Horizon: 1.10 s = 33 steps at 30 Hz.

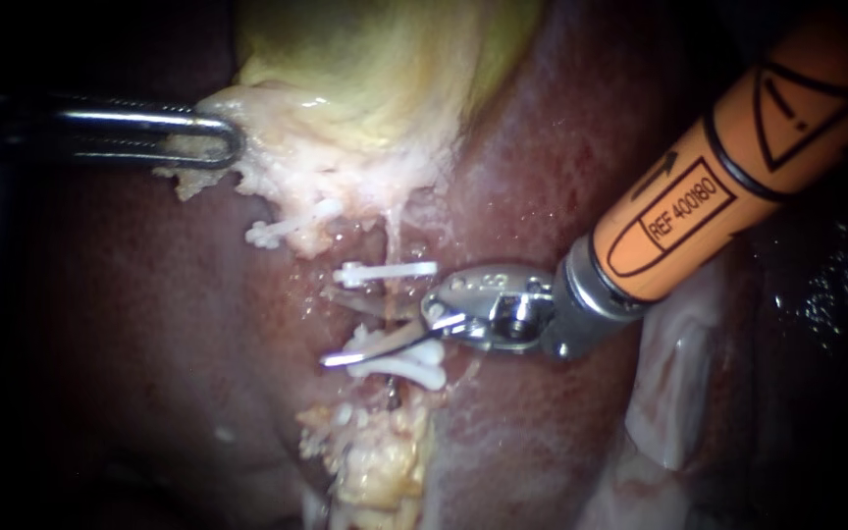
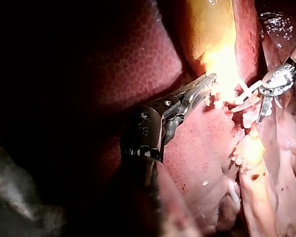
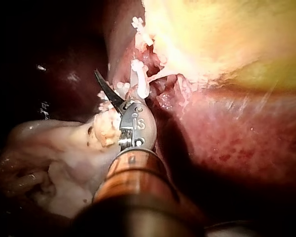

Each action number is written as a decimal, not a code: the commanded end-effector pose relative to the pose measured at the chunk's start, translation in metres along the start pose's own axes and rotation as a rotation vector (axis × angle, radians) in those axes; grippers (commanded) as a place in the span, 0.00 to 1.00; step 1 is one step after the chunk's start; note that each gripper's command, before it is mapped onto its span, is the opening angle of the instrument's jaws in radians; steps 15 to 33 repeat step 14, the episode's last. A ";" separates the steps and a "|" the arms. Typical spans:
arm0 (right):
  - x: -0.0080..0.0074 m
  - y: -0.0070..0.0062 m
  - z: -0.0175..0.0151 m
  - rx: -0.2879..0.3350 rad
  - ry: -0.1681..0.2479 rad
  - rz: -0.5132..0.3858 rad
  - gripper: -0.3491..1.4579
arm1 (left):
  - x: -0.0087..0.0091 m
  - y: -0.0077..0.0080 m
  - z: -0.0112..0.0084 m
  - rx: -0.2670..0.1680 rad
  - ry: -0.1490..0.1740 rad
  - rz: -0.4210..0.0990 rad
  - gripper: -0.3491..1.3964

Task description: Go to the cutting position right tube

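The right tube [image 1: 392, 299], at centre between two clips [image 1: 390, 271], seems to sit within your right instrument's [image 1: 345, 329] parted jaws, so positioning looks nearly done; at 10 o'clock your left instrument's [image 1: 218, 147] jaws clamp the gallbladder [image 1: 375, 79].

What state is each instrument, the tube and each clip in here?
Left instrument: jaws shut on the gallbladder.
Right instrument: blades open, astride the tube.
Tube: apparently uncut.
Upper clip: closed across the tube.
Lower clip: closed across the tube.
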 end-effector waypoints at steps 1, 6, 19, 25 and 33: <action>0.0001 -0.0001 0.0000 0.001 0.001 0.000 0.92 | 0.0000 0.0000 0.0000 0.000 0.000 0.000 0.00; 0.0002 -0.0002 0.0002 0.004 0.000 0.000 0.92 | 0.0000 0.0000 0.0000 0.000 0.000 0.000 0.00; 0.0002 -0.0002 0.0002 0.004 0.000 -0.001 0.91 | 0.0000 0.0000 0.0000 0.000 0.000 0.000 0.00; 0.0002 -0.0002 0.0002 0.004 0.000 -0.001 0.91 | 0.0000 0.0000 0.0000 0.000 0.000 0.000 0.00; 0.0002 -0.0002 0.0002 0.004 0.000 -0.001 0.91 | 0.0000 0.0000 0.0000 0.000 0.000 0.000 0.00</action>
